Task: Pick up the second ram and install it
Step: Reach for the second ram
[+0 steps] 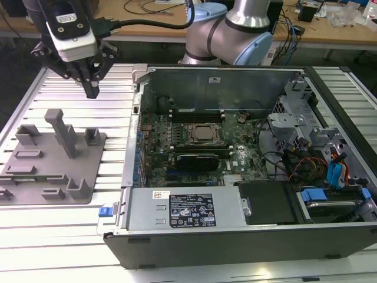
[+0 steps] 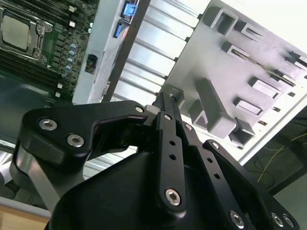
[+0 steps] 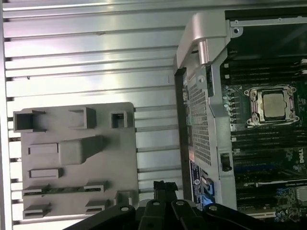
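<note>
As gripper [image 1: 92,91] hovers, second ram [image 3: 62,189] well apart

Only "DELL" on the motherboard can be read at this moment. A black label with white print [image 1: 191,210] sits on the metal cover [image 1: 141,211] inside the open computer case [image 1: 235,244]. A small white sticker [image 1: 160,194] is beside it, and another label [image 1: 69,17] is on the black part above the white housing [image 1: 73,38] at the arm's wrist. All the other lettering is too small to make out.
</note>
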You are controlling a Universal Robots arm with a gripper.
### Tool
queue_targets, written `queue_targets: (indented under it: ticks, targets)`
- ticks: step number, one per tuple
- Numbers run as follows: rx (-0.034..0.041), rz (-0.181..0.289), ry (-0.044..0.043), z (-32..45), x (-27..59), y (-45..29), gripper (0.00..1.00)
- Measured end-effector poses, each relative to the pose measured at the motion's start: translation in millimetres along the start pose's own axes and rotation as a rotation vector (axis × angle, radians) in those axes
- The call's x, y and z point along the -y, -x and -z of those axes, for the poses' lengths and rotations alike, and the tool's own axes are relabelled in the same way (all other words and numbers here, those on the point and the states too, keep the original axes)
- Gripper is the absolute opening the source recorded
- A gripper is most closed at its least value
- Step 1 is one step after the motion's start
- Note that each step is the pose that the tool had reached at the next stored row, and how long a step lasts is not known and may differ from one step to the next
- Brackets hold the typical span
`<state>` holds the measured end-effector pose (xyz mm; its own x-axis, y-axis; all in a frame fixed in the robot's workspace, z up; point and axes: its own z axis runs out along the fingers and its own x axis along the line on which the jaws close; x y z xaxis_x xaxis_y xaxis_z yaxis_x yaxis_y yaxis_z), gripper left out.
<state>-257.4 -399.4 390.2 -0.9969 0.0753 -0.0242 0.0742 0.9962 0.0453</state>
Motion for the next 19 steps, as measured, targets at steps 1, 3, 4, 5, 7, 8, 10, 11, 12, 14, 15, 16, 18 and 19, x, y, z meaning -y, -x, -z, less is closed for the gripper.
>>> queue_targets:
  ticks: [1,3,4,5,7,8,10,11,12,14,15,16,18,19]
  targets:
    - [0.0000,0.000,0.0000,-1.0,1.0,-2.9,0.08]
    - [0.0000,0.000,0.0000,-3.6,3.8,-8.1,0.08]
    - [0.0000,0.000,0.0000,-4.1,4.5,-9.2,0.08]
    - [0.0000,0.000,0.0000,-4.5,5.2,-10.4,0.08]
    - [0.0000,0.000,0.0000,-5.9,8.2,-14.7,0.08]
    - [-0.0001,0.000,-0.0001,-6.5,10.2,-18.2,0.08]
    - [0.0000,0.000,0.0000,-7.4,12.3,-24.2,0.08]
    - [0.0000,0.000,0.0000,-7.6,12.9,-26.1,0.08]
    - [0.0000,0.000,0.0000,-8.2,13.9,-30.0,0.08]
    - [0.0000,0.000,0.0000,-9.8,15.9,-38.4,0.08]
    - [0.0000,0.000,0.0000,-11.3,17.5,-43.9,0.08]
    - [0.0001,0.000,0.0000,-12.0,18.4,-46.5,0.08]
    - [0.0000,0.000,0.0000,-13.8,20.5,-53.1,0.08]
    - [0.0000,0.000,0.0000,-14.9,21.6,-57.3,0.08]
